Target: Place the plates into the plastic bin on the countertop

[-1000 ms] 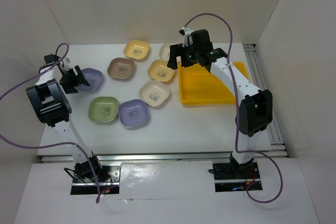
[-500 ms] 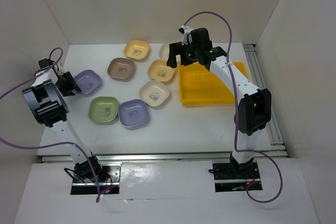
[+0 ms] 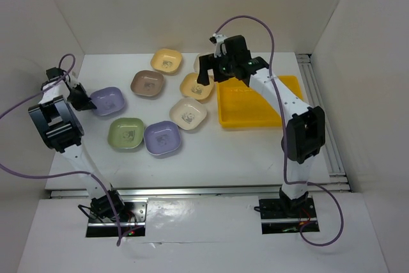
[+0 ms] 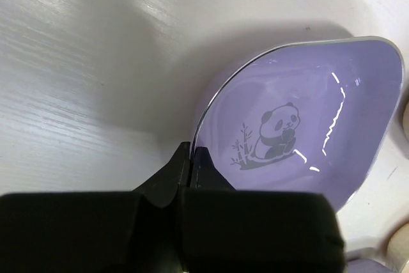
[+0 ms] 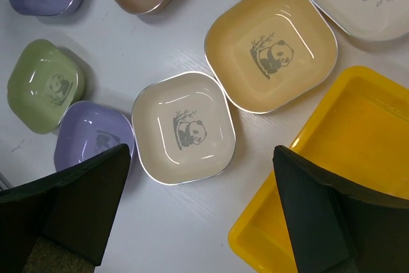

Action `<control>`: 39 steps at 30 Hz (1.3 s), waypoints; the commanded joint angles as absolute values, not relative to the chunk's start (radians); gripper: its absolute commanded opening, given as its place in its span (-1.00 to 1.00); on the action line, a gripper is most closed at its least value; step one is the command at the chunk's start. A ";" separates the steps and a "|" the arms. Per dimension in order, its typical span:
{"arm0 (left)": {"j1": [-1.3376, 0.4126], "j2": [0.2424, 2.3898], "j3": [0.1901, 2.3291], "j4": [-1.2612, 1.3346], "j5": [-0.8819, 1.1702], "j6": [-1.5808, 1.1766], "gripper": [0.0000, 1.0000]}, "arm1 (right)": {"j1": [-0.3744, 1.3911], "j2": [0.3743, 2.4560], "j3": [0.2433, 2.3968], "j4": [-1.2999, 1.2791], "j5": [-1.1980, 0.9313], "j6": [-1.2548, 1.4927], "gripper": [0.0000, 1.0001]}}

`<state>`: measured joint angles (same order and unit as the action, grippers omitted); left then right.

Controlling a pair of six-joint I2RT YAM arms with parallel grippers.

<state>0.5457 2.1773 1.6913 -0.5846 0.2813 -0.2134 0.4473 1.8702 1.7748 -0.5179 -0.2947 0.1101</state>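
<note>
The left claw is pinched tight on the left rim of the glossy lavender rounded-square plate. Its two black fingers meet on the edge, at the far left of the flat white countertop. The plate is as wide as it is long, panda mark facing up. The right claw gapes wide, holding nothing, above the cream plate and yellow-orange plate beside the shallow bright yellow plastic bin — long side running left to right, well apart from the lavender plate
</note>
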 commanded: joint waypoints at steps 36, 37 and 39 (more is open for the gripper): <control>0.000 1.801 1.893 -0.775 0.173 -0.020 -1.00 | 0.657 2.249 2.033 -0.196 -0.212 0.442 -0.06; -0.011 1.801 1.902 -0.784 0.173 -0.029 -1.00 | 0.657 2.249 2.033 -0.208 -0.212 0.442 -0.23; -0.011 1.810 1.913 -0.784 0.164 -0.040 -1.00 | 0.657 2.249 2.023 -0.209 -0.203 0.451 -0.47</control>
